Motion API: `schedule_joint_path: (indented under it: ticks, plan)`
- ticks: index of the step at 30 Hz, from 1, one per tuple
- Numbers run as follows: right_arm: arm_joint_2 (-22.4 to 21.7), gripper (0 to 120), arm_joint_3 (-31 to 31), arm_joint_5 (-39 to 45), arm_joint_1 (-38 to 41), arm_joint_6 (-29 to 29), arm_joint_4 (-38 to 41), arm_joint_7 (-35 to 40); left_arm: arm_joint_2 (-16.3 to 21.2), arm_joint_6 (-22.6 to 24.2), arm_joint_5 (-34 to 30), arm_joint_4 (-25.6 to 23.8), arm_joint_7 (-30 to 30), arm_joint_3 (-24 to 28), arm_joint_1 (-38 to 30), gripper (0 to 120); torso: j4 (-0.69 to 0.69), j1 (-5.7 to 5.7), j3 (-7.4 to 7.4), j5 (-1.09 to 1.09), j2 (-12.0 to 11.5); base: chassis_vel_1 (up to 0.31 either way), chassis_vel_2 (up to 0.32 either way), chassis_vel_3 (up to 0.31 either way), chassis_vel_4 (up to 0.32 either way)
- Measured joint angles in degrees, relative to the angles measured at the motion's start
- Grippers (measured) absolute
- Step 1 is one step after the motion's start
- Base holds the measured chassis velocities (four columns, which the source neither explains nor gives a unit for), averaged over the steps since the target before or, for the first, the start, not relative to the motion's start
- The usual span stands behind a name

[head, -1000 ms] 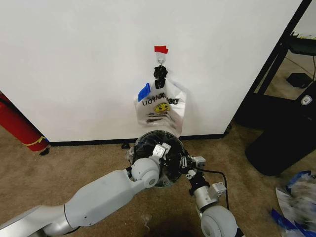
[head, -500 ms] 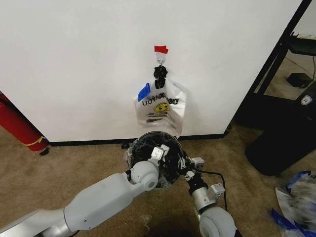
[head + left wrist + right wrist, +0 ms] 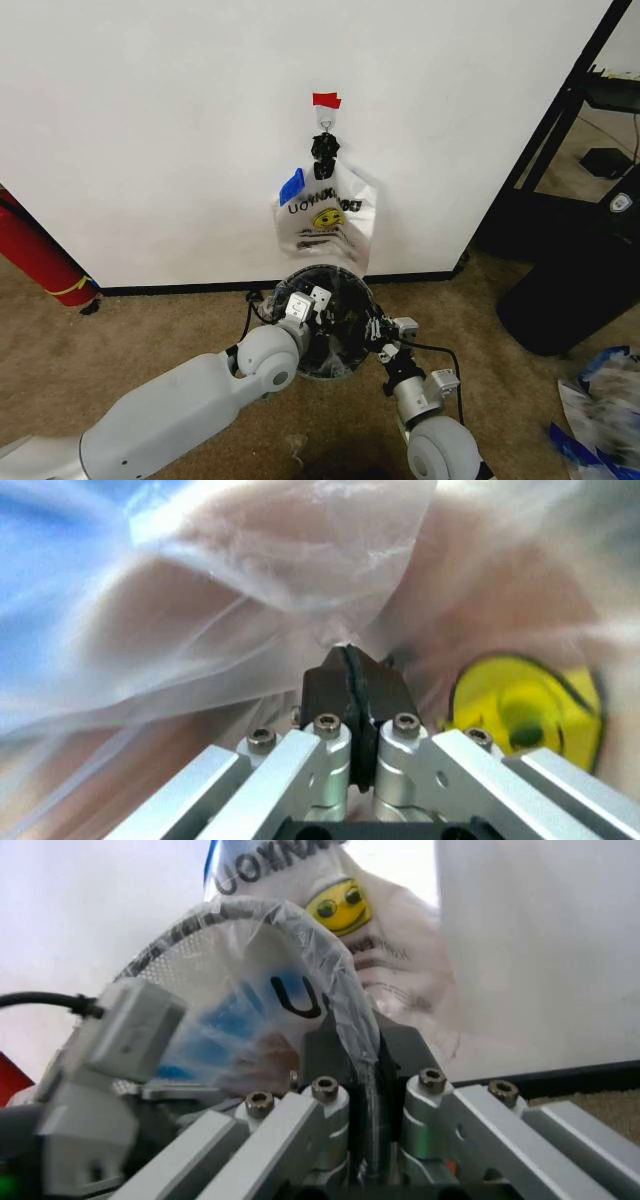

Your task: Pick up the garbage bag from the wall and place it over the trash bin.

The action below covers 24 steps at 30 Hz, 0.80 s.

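Currently I see the garbage bag [image 3: 300, 1001] draped over the trash bin [image 3: 335, 335] below the wall [image 3: 150, 120]. Left tool [image 3: 352, 676] and right tool [image 3: 366, 1057] are each clamped on its film. Behind, a white bag [image 3: 326, 222] shows a smiley face; lettering unreadable.

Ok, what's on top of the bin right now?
Clear garbage bag film lies over the bin mouth, pinched by the left tool near the middle and the right tool at the right. The bin's inside is only partly hidden by the arms.
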Motion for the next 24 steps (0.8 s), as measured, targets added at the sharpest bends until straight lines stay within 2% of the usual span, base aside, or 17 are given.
schedule_joint_path:
  ticks: [4,12,20,24]
  plan:
    - [0.06,1,0.03,0.22,-0.11,-0.08,0.29,0.0,-2.9,-2.66,1.24,2.79,-0.74,0.25,0.36,0,-0.02,0.0,0.0,0.0,0.0,0.0,0.0,0.0,0.0]
    - [-0.45,1,0.11,0.76,-0.8,-0.48,1.6,-0.01,-5.68,-2.53,2.78,6.77,-1.59,1.96,-1.21,0,0.0,0.0,0.0,0.01,0.0,0.0,0.0,0.0,0.0]
    - [-0.47,1,-0.03,0.5,-1.22,-0.46,1.71,-0.23,-7.79,-2.17,2.67,8.96,-1.3,3.28,-2.02,0,-0.01,0.0,0.0,0.01,0.0,0.0,0.0,0.0,0.0]
    - [-0.62,1,0.03,0.51,-1.16,-0.46,1.84,-0.24,-7.36,-1.09,2.67,8.85,-1.71,3.39,-2.3,0,-0.01,0.0,0.0,0.0,0.0,0.0,0.0,0.0,0.0]
